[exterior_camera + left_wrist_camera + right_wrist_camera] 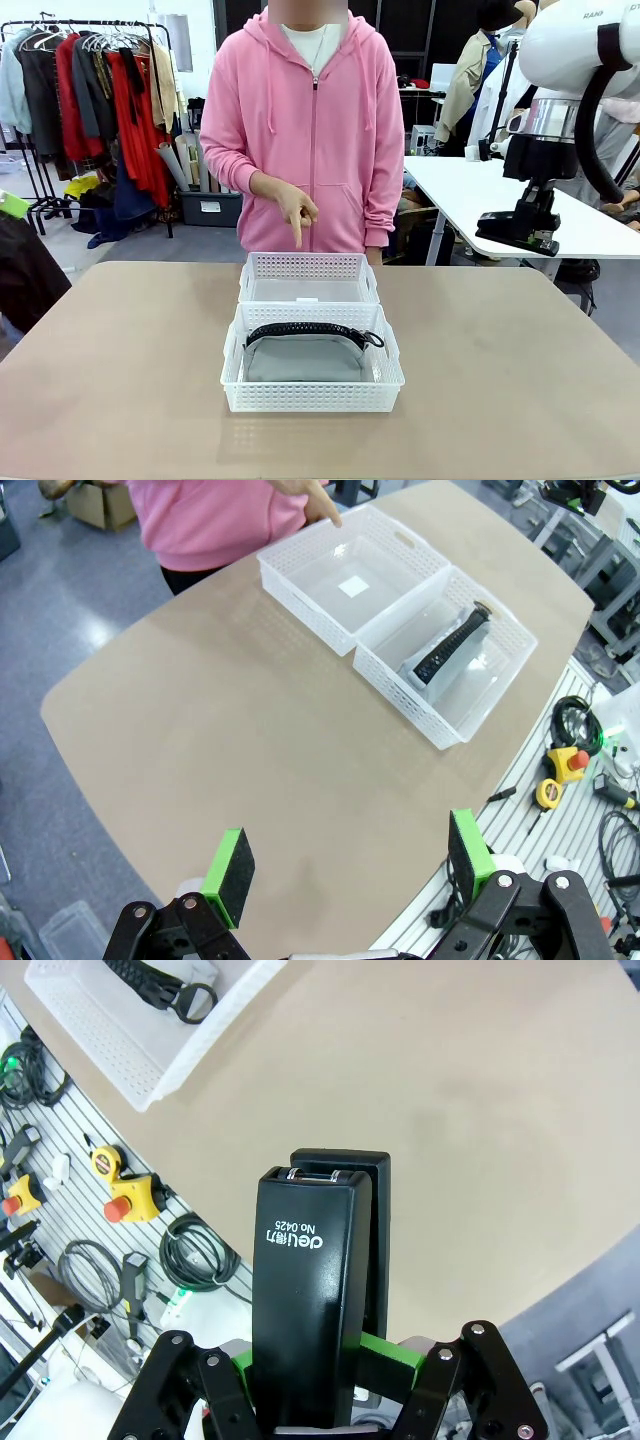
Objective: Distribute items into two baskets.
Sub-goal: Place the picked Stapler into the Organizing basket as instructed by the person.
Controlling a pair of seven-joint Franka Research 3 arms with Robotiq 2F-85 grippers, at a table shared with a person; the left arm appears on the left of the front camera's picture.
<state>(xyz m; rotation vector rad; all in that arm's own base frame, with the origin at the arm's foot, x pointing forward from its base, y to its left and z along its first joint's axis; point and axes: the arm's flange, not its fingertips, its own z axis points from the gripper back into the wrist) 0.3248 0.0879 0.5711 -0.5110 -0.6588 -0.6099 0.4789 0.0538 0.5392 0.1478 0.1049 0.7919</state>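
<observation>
— Clothes racks (90,90) and white worktables (500,200) line the room behind a tan tabletop (120,380). What stands on it?

— Two white lattice baskets sit end to end at its middle, touching. The near basket (312,372) holds the grey pouch (305,358), lying flat with its black coiled strap toward the far side. The far basket (308,278) shows only a small white label on its floor.

— And the person?

— A person in a pink hoodie stands at the far edge, one hand (296,212) pointing a finger down above the far basket.

— Where is the stapler?

— High at the right of the front view, the right tool (520,232) hangs over the tabletop's right side, well apart from the baskets. Its wrist view shows the black stapler (312,1310) clamped between the green pads (385,1352), jaws closed on it, the printed top facing the camera.

— The left tool?

— The left tool (347,865) stands with jaws wide apart and nothing between the pads, above the tabletop's near left corner, both baskets well beyond it.
</observation>
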